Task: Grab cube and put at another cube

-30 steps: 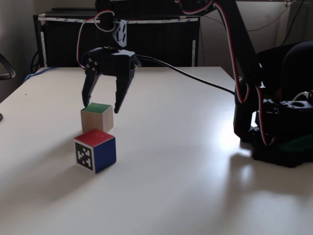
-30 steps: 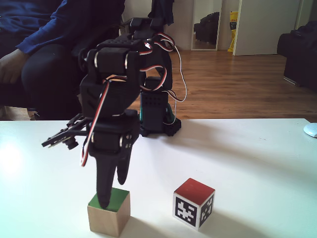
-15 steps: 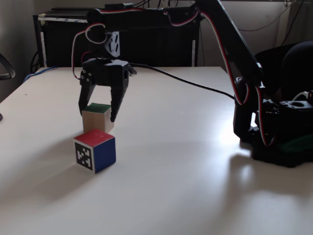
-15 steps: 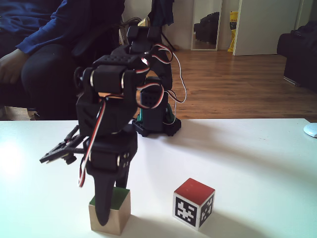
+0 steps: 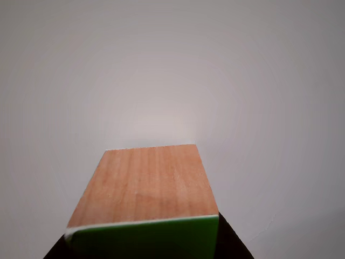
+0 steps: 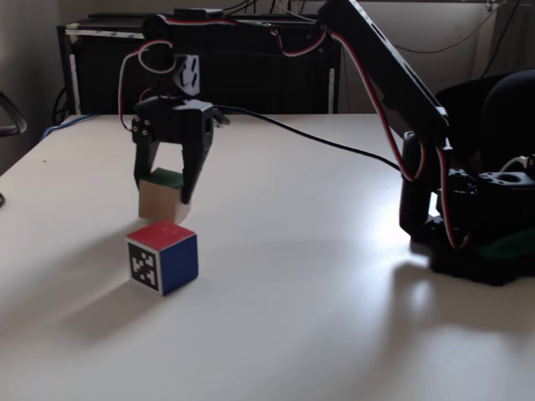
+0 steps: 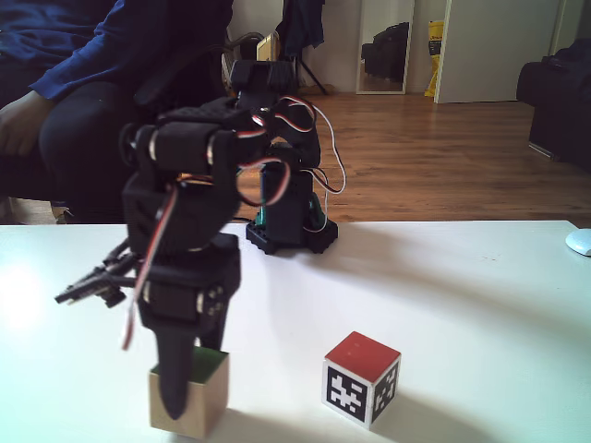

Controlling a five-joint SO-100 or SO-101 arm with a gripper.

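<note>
Cube (image 6: 161,197), green face up, sits on the white surface (image 6: 301,276) just behind another cube (image 6: 162,256), which shows a red top, a blue side and a printed marker. Pincer (image 6: 162,190) is lowered over the cube with its jaws closed on it, one finger at each side. Other view shows the cube's wood side (image 5: 145,183) close up.

Other view: sits very close, looks along wooden side of cube (image 5: 145,183) onto bare table (image 5: 172,70). A fixed view: I look from above the table, side-on to arm, base at right; cube (image 6: 160,197), another cube (image 6: 162,256) at left, table (image 6: 301,317) across frame. Another fixed view: low, near, opposite arm base, facing room behind. Both fixed views share cube (image 7: 189,401), another cube (image 7: 361,378), gripper (image 7: 174,406), table (image 7: 480,305).
</note>
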